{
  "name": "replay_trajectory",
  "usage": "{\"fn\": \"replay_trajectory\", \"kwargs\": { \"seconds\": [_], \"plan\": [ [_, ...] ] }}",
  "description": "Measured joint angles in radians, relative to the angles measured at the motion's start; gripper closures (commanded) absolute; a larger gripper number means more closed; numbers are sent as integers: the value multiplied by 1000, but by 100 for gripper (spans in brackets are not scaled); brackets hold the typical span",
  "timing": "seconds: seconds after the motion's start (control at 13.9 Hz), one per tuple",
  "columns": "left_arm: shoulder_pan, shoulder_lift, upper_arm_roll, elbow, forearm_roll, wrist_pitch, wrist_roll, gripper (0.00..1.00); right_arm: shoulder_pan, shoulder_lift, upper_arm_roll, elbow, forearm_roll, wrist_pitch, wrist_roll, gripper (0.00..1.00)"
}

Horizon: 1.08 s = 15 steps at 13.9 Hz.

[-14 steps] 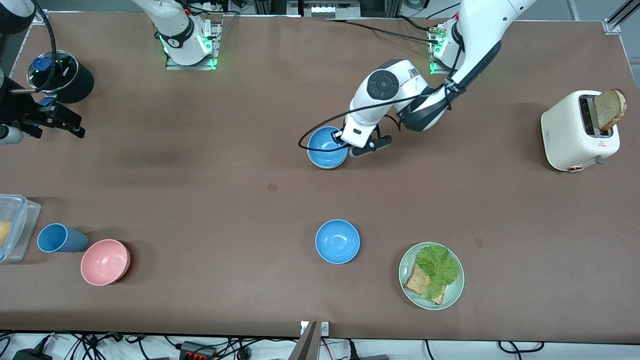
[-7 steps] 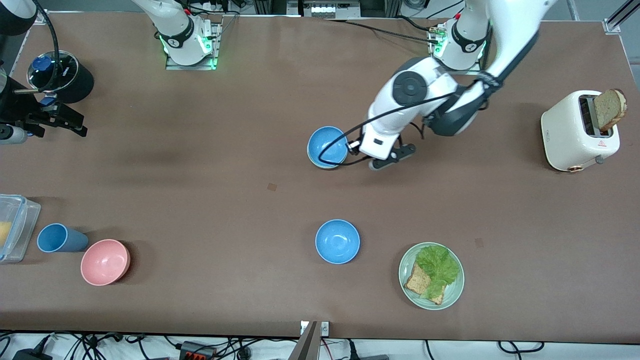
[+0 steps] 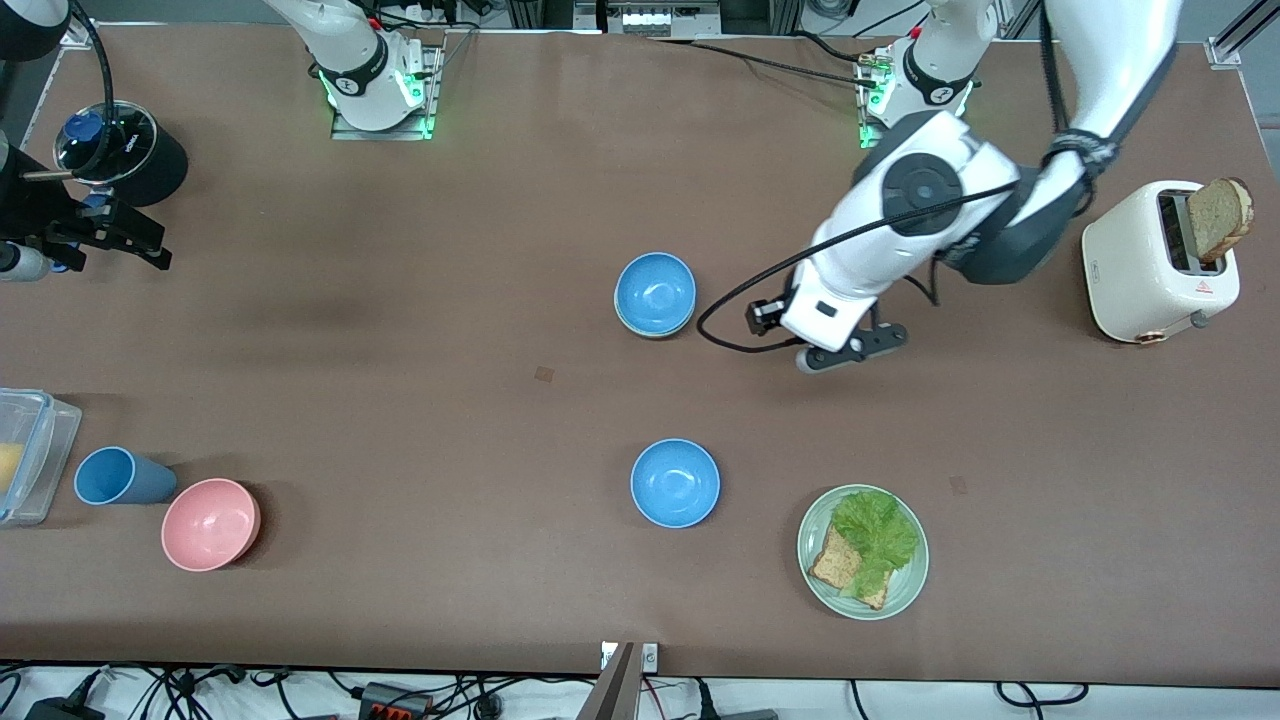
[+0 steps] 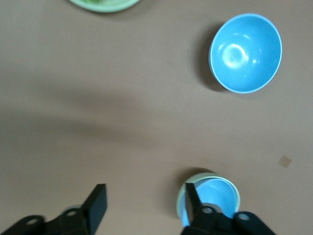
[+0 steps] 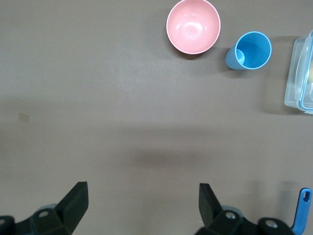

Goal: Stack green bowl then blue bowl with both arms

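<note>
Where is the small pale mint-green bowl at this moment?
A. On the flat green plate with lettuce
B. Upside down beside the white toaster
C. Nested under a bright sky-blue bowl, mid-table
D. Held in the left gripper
C: the small pale mint-green bowl sits under a glossy sky-blue bowl, only its rim showing, while the left gripper hangs open and empty over bare table beside the stack.

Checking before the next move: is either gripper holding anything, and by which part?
Nothing. The left gripper is open, off the blue bowl; the right gripper is open too.
</note>
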Motion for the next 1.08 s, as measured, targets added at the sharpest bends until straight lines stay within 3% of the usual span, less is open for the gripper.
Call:
{"fn": "replay_trajectory", "kwargs": {
  "seconds": [0.43, 0.57, 0.86, 1.08],
  "plan": [
    [152, -14, -9, 36, -8, -83, 415, 0, 0, 0, 0, -1, 0, -5, 0, 0],
    [182, -52, 28, 37, -50, -102, 540, 0, 0, 0, 0, -1, 0, -6, 0, 0],
    [191, -168, 231, 32, -130, -187, 782, 0, 0, 0, 3, -3, 0, -7, 0, 0],
    [92, -321, 441, -11, -237, -211, 809, 0, 0, 1, 4, -4, 0, -8, 0, 0]
  ]
}}
